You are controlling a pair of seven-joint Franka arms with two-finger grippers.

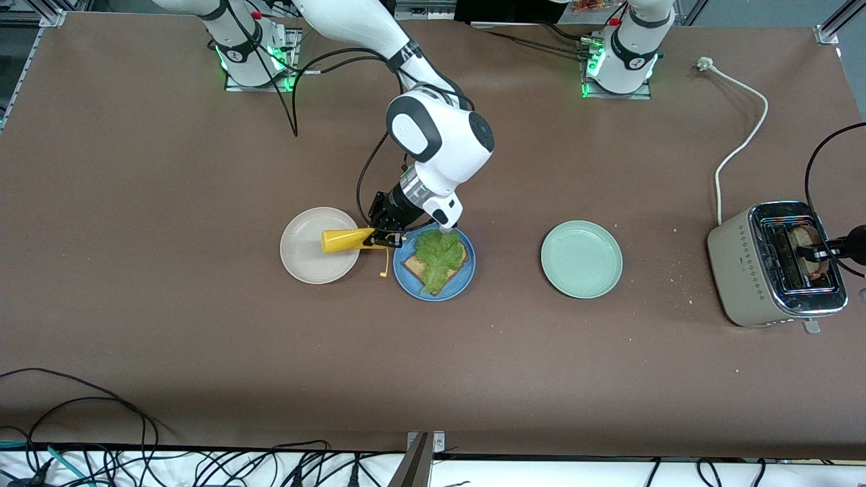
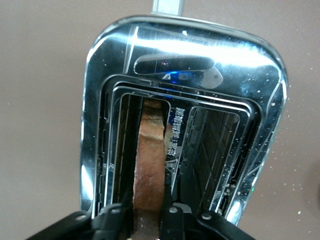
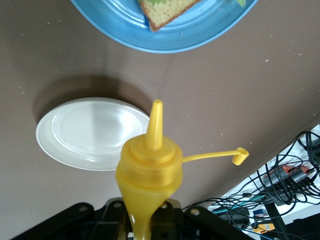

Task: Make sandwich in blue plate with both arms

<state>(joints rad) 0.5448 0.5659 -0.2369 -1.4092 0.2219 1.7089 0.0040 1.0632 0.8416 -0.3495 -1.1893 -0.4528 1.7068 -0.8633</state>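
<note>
right hand (image 1: 382, 238) pinches a yellow sauce bottle (image 1: 345, 239) sideways between white plate (image 1: 304, 264) and blue plate (image 1: 467, 270), which holds bread (image 1: 414, 267) with lettuce (image 1: 438, 257). left hand (image 2: 148, 212) pinches toast (image 2: 150, 160) in toaster (image 1: 744, 270) slot, probably to lift the top slice.

Almost no text can be read. Inside the toaster (image 2: 185, 115), on the metal wall between the two slots, there is a small printed label (image 2: 176, 131) with several lines of characters, but they are too small to read. On the right arm (image 1: 406, 51) a black band carries a white mark that looks like a letter "V".
</note>
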